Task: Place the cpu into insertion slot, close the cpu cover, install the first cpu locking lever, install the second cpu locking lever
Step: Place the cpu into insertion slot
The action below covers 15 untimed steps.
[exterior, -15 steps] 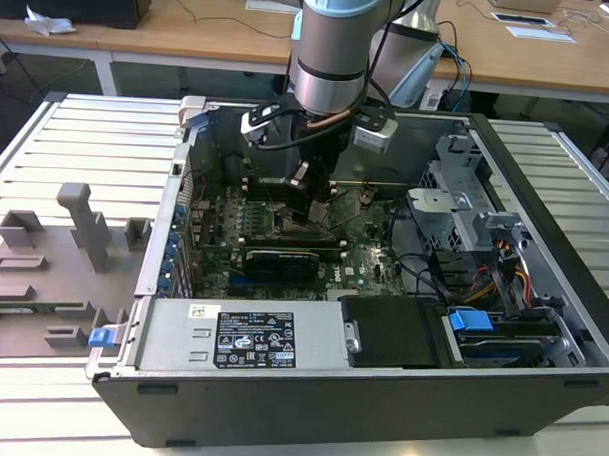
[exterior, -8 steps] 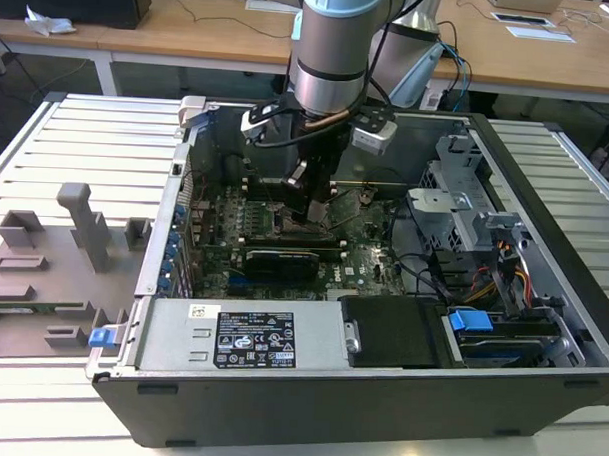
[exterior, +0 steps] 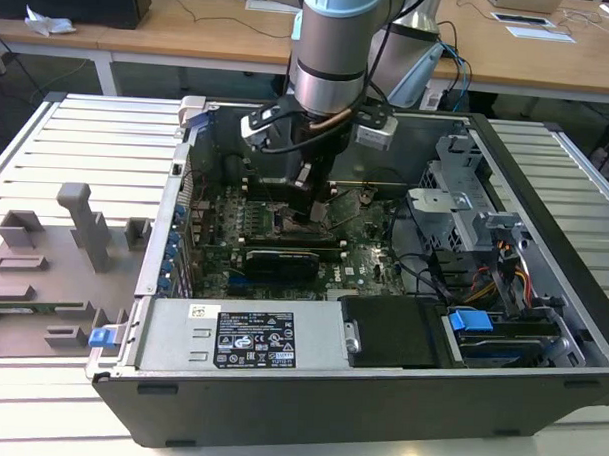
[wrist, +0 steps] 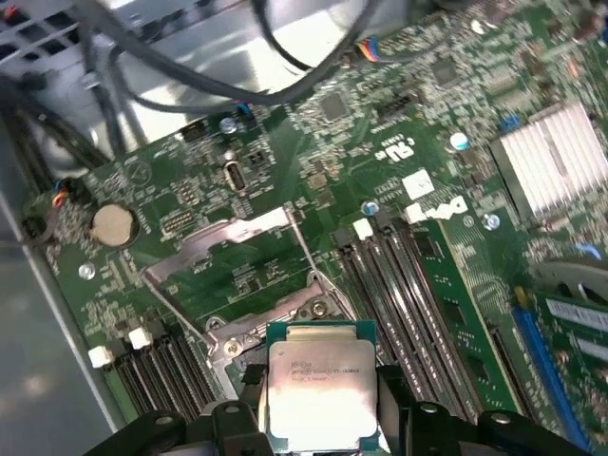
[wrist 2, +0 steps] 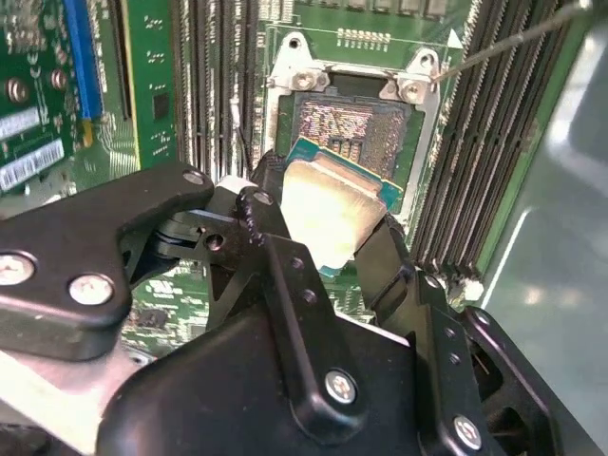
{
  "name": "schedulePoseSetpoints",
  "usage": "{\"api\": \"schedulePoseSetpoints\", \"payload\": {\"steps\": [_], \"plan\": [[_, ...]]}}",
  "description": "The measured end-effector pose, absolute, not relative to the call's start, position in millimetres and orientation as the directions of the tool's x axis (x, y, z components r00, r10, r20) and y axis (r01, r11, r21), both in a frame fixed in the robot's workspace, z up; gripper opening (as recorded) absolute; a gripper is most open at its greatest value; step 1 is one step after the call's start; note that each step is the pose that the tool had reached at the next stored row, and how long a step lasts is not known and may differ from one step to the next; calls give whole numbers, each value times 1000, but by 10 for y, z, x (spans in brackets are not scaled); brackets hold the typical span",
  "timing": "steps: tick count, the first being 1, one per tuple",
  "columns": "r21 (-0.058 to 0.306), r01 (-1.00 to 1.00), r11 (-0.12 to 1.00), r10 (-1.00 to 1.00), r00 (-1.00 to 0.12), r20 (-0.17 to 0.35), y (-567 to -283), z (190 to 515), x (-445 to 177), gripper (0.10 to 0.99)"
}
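My gripper (wrist 2: 323, 223) is shut on the cpu (wrist 2: 328, 204), a flat square chip with a dull silver top, gripped by two opposite edges. The cpu hangs tilted just above the insertion slot (wrist 2: 350, 133), whose dark pin field lies bare inside a silvery rim. In the first wrist view the cpu (wrist: 321, 380) sits between the black fingers (wrist: 418, 418), and the cpu cover (wrist: 223, 237) stands swung open beyond the slot. Two thin wire levers (wrist: 306, 249) stand unlatched beside it. In the exterior view the gripper (exterior: 312, 210) reaches down into the open computer case over the motherboard.
Long black memory slots (wrist 2: 456, 161) flank the socket on both sides. A black card (exterior: 280, 259) lies just in front of the gripper. The power supply (exterior: 241, 336), a drive cage (exterior: 465, 209) and cables crowd the case. A grey fixture (exterior: 43, 269) sits on the exterior view's left.
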State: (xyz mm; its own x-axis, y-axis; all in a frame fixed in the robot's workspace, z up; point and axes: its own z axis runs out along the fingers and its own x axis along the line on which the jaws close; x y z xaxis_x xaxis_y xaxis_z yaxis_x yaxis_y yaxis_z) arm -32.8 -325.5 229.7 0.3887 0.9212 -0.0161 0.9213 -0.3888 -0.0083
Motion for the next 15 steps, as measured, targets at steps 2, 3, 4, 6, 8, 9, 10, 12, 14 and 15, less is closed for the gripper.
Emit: {"api": "schedulePoseSetpoints", "payload": {"steps": [2,3,4,6,8,9,10,12,14,15], "plan": [[-9,936,-351,936,351,-15,-3255,2296,-328,545],[-9,946,-325,946,325,-15,-3255,2296,-328,545],[-9,951,-308,951,308,-15,-3255,2296,-328,545],[-9,964,-267,964,267,-15,-3255,2296,-328,545],[-9,974,-228,974,228,-15,-3255,2296,-328,545],[-9,980,-201,979,201,-15,-3255,2296,-328,545],[-9,985,-174,985,173,-15,-3255,2296,-328,545],[-9,991,-136,991,136,-15,-3255,2295,-328,545],[-9,995,-95,995,95,-15,-3255,2296,-328,545],[-9,997,-70,997,70,-15,-3255,2295,-328,545]]}}
